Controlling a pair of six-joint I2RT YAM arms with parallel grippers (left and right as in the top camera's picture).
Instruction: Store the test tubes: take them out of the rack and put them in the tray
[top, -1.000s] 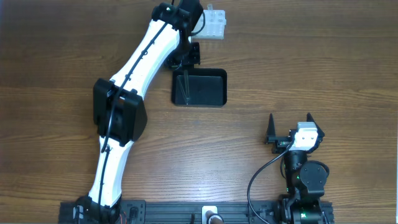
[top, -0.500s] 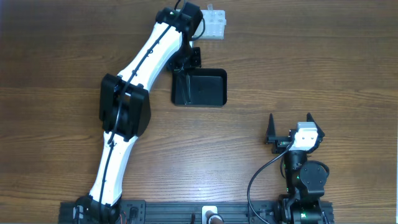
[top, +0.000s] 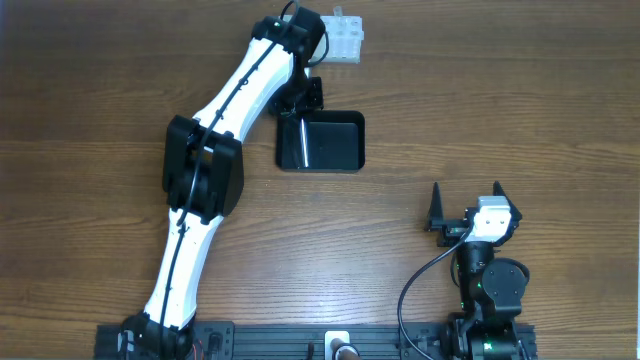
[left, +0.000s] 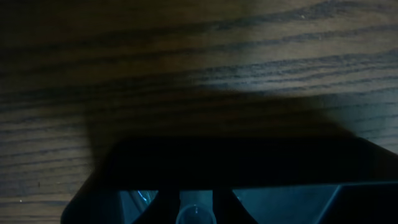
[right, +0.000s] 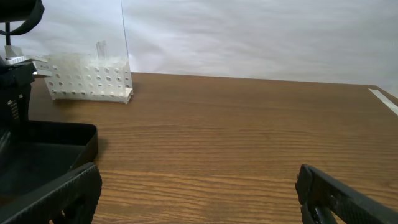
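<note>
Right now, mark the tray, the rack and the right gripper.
tray (top: 338, 148), top view, bare floor.
rack (top: 347, 42), top view, its top face.
right gripper (top: 467, 192), top view, midway between fingertips.

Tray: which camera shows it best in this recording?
The top view: the whole black tray lies open from above, all four walls visible, with a test tube near its left wall. The left wrist view gives a dark close-up of one wall; the right wrist view catches one end from low at the side.
</note>
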